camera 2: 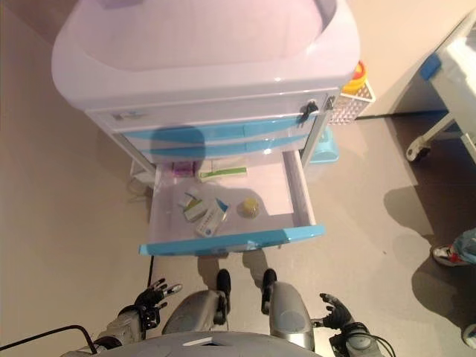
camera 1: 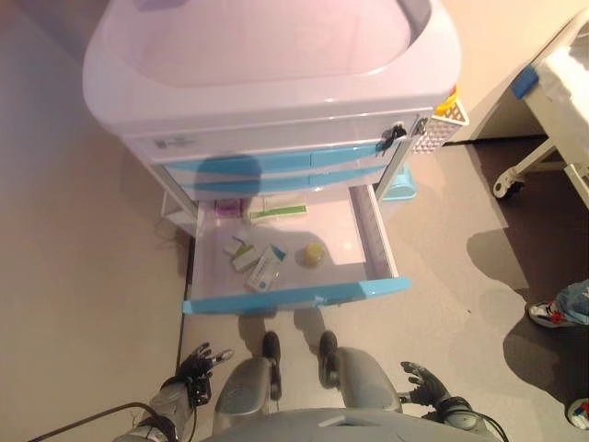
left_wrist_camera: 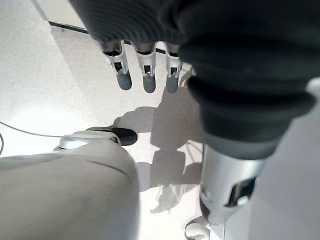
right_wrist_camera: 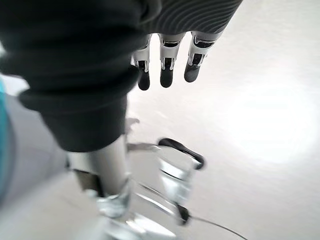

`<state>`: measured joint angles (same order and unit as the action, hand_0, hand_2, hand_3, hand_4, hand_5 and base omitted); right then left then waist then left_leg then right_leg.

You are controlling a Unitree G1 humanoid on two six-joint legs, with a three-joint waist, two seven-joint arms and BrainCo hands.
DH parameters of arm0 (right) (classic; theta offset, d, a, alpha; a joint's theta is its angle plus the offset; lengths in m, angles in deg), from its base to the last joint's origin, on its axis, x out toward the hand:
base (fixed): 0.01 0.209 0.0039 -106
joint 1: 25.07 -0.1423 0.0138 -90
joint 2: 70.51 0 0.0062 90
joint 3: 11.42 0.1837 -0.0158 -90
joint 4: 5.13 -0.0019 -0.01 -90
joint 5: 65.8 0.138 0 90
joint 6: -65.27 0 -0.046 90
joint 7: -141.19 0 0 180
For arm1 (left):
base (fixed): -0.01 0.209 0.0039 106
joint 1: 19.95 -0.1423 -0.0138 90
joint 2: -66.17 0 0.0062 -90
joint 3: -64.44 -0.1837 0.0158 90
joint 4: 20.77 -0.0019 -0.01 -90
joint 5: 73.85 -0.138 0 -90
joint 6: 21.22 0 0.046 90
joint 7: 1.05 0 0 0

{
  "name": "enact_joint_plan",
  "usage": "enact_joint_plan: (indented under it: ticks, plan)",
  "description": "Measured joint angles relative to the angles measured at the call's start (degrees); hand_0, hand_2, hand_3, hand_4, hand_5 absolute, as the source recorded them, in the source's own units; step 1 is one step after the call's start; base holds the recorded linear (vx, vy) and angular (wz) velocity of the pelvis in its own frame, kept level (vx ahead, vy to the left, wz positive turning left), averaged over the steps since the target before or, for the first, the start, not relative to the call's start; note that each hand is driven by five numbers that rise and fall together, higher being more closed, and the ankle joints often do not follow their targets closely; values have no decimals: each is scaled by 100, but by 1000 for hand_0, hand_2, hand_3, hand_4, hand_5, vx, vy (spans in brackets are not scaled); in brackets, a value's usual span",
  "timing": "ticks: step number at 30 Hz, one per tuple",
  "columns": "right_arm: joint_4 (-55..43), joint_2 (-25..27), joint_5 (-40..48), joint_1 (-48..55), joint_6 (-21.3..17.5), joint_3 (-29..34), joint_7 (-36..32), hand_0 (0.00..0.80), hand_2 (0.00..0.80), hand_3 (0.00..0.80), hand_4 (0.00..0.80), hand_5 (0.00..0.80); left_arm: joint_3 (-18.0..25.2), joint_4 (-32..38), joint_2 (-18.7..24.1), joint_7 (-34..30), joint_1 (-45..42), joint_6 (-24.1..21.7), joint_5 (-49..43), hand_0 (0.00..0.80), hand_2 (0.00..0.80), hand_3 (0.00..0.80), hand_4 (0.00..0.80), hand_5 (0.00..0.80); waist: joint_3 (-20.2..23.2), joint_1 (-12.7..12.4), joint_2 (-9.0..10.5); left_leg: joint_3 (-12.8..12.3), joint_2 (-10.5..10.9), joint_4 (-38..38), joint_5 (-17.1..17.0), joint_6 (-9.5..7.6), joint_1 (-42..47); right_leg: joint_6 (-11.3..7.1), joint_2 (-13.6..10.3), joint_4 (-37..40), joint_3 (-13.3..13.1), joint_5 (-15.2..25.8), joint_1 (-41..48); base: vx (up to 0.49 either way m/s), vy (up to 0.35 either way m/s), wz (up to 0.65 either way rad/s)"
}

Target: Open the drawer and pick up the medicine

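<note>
A white medical cart (camera 1: 267, 64) with blue drawer fronts stands ahead. Its lowest drawer (camera 1: 294, 296) is pulled open. Inside lie a blue-and-white medicine box (camera 1: 266, 268), a smaller green-and-white box (camera 1: 242, 254), a long green-striped box (camera 1: 277, 213) at the back, a purple packet (camera 1: 227, 208) and a round yellow item (camera 1: 314, 253). My left hand (camera 1: 198, 366) hangs low by my side, open and empty. My right hand (camera 1: 421, 382) hangs low on the other side, open and empty. Both are well short of the drawer. The wrist views show straight fingers (left_wrist_camera: 145, 75) (right_wrist_camera: 167, 65) above the floor.
A white perforated basket (camera 1: 440, 124) with a yellow item hangs on the cart's right side. A bed frame with a castor (camera 1: 508, 184) stands at the right. A person's shoe (camera 1: 550, 313) shows at the right edge. A light blue bin (camera 1: 401, 184) sits at the cart's right side.
</note>
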<state>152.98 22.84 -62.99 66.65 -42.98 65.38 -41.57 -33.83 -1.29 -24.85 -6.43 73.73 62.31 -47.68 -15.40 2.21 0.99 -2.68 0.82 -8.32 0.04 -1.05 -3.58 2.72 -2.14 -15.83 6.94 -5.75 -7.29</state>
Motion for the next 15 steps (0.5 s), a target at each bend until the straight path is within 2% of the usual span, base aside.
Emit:
enact_joint_plan:
  ticks: [5, 9, 11, 15]
  plan:
    - [1, -98, 5, -122, -21, -1, 8, 0, 0, 0, 0, 0, -52, -23, -5, 142, -36, -217, -232, 0, 0, 0, 0, 0, 294, -27, -7, 23, 2, 337, -119, 0, 274, -19, 31, 340, 30, 82, 277, -72, 24, 3]
    - [43, -242, 7, -177, 2, 0, 3, 0, 0, 0, 0, 0, -157, -43, -75, -35, -160, -471, -518, 0, 0, 0, 0, 0, 540, -53, 11, 54, -2, 575, -143, 5, 441, -28, 47, 525, 75, 96, 458, -60, -3, 5]
    - [84, -319, 5, -195, 89, -1, -5, 0, 0, 0, 0, 0, -340, -69, -138, -127, -261, -537, -676, 0, 0, 0, 0, 0, 668, -74, 19, 61, -6, 683, -181, 15, 561, -38, 58, 641, 118, 106, 571, -18, -7, 7]
    - [282, -445, -5, -213, 363, 0, 42, 0, 0, 0, 0, 0, -366, -173, -205, -171, -364, -581, -811, 0, 0, 0, 0, 0, 951, -139, 33, 77, -25, 778, -188, 28, 631, -40, 89, 808, 160, 119, 695, -2, -4, 5]
